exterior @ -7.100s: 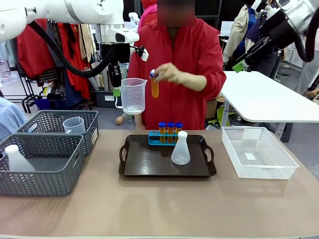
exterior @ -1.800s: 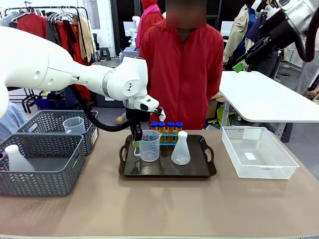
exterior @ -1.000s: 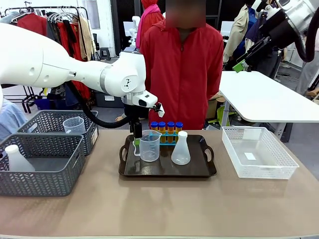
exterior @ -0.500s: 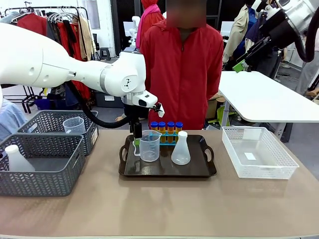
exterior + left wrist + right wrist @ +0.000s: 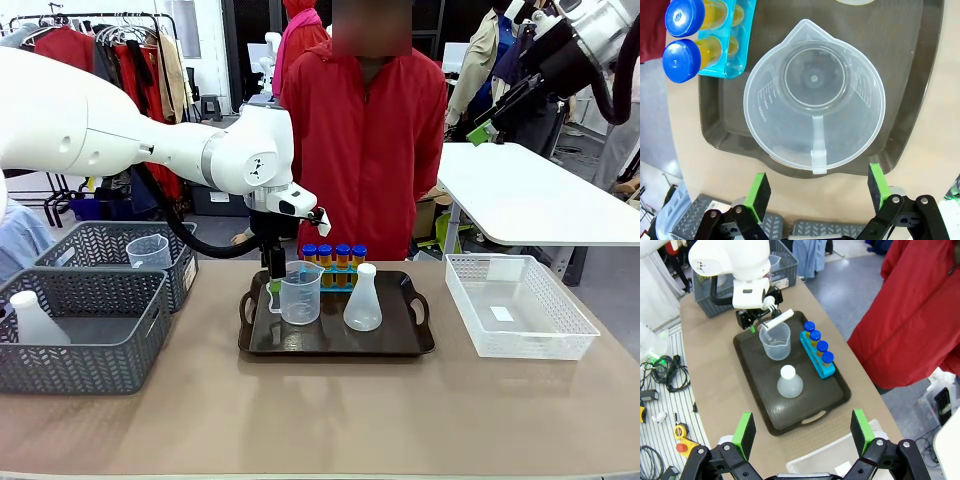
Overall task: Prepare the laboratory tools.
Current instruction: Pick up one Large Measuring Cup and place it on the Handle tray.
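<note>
- Since seven seconds earlier, the beaker (image 5: 300, 293) had come down from mid-air onto the dark tray (image 5: 400, 345), and the fourth orange tube had left the person's hand for the blue tube rack (image 5: 331, 277); over the last second little had shifted.
- Front view: the left gripper (image 5: 272, 283) stood just left of the beaker at the frame's centre, its near finger and green pad showing at the cup's handle. The conical flask (image 5: 362, 299) stood upright on the tray, just right of the beaker. Four blue-capped tubes (image 5: 333, 257) stood in the rack at the tray's far edge. Two grey baskets (image 5: 90, 330) sat at lower left and a white basket (image 5: 515, 306) at right.
- Left wrist view: the left gripper (image 5: 816, 190) was spread wide, green pads (image 5: 759, 190) on either side of the beaker's handle (image 5: 817, 141), clear of it. The rack sat at upper left.
- Right wrist view: the right gripper (image 5: 803, 432) hung released, high above the tray, at the bottom of the frame.
</note>
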`<state>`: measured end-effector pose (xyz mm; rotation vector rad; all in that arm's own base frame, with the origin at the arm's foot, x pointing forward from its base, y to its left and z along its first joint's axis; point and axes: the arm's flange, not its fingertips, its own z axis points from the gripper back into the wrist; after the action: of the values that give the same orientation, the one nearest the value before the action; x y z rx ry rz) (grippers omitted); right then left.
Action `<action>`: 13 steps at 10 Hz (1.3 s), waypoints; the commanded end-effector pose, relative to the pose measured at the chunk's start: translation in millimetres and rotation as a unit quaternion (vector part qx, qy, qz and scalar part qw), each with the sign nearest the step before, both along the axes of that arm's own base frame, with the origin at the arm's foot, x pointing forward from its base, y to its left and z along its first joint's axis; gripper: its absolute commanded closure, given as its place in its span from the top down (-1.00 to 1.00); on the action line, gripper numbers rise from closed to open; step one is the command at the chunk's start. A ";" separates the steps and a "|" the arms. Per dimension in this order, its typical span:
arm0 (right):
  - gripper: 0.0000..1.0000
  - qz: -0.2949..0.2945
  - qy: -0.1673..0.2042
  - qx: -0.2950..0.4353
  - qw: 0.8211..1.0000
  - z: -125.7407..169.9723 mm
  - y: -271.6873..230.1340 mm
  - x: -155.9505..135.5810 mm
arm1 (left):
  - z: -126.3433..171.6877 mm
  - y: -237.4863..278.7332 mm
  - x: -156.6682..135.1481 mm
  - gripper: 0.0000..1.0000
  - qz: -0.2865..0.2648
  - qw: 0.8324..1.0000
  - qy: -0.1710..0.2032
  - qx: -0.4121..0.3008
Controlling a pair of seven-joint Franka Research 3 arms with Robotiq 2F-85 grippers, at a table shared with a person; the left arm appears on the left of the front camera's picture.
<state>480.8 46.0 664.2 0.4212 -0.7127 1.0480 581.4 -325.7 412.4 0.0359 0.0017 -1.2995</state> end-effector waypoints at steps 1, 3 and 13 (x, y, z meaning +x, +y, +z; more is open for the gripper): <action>1.00 -0.003 -0.003 0.001 1.000 1.7 0.3 -0.4 | 0.0 0.0 0.0 1.00 0.000 1.000 0.000 0.000; 1.00 -0.003 -0.003 0.001 1.000 1.7 0.3 -0.4 | 15.5 8.5 -10.7 1.00 -0.001 1.000 0.013 -0.003; 1.00 -0.003 -0.003 0.001 1.000 1.7 0.3 -0.4 | 163.4 85.8 -52.2 1.00 -0.010 0.984 -0.054 -0.169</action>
<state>480.9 45.9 664.1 0.4213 -0.7126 1.0477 539.6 -256.1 577.3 -0.1845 -0.2581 -1.3005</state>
